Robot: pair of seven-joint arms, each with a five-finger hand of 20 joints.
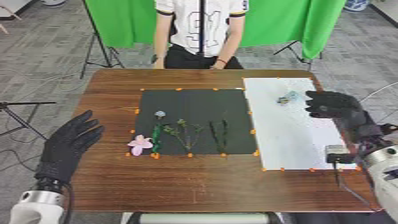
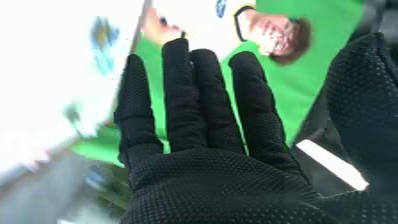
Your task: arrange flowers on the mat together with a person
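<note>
A pale-blue flower (image 1: 291, 95) lies far right on the white mat (image 1: 293, 135); the right hand (image 1: 332, 104), fingers parted, should align low before pinching gently. The left hand's (image 1: 62, 150) fingers are relaxed.

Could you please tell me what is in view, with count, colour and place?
pink flower: one, pink, dark mat's near-left part
small blue flower: one, pale blue, dark mat's left side
branching sprig: one, green, mid-mat
slender stems: two, dark green, right of the sprig
small flower pieces: three, bluish, on the white sheet
dark mat: one, dark grey, mid-table
white sheet: one, white, right of the mat
table: one, brown, centre
curtain: one, green, behind
left robot hand: one, black, table's left edge
right robot hand: one, black, by the sheet's right edge
</note>
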